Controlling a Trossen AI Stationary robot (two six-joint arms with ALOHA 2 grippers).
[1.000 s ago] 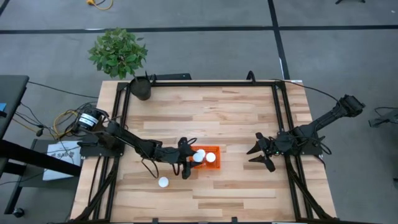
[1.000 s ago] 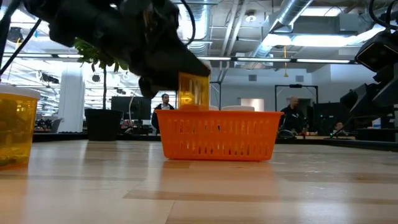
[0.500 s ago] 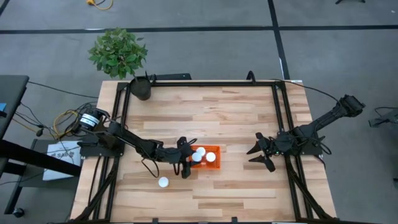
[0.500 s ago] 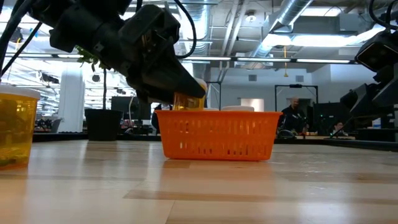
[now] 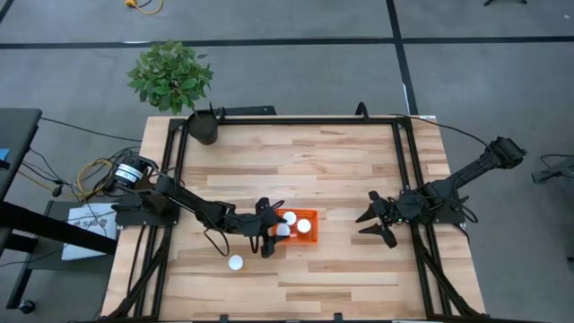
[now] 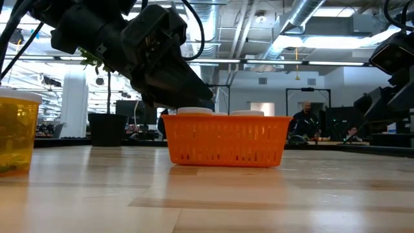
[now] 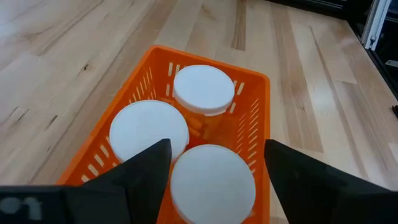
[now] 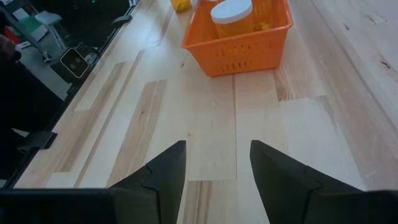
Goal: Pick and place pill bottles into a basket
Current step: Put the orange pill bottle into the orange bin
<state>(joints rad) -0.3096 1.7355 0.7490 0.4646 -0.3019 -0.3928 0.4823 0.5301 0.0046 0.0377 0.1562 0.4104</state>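
At the far left of the low view a translucent orange pill bottle with a white cap (image 6: 14,133) stands alone on the pale wooden tabletop (image 5: 341,170); in the high view the same lone bottle (image 5: 235,263) shows as a white disc at lower left of centre, apart from the basket. Up in the upper left of the high view a dark round plant pot (image 5: 203,127) sits on the tabletop corner, with a leafy green plant (image 5: 170,75) just beyond it. Moving right, the left claw (image 5: 270,235) hangs at the left end of the small bright orange rectangular plastic basket (image 5: 308,239), which sits a little below the middle of the frame. The left wrist view shows its two dark fingers (image 7: 144,170) spread open on either side of the nearest white cap, gripping nothing. Three capped orange bottles stand inside the basket (image 7: 256,122): one nearest the claw (image 7: 212,180), one beside it (image 7: 148,129), and one at the far end (image 7: 203,90). In the low view the white caps just clear the basket rim (image 6: 226,118). At the right of the high view the right claw (image 5: 372,226) waits well apart from the basket, its fingers (image 8: 163,169) parted and empty.
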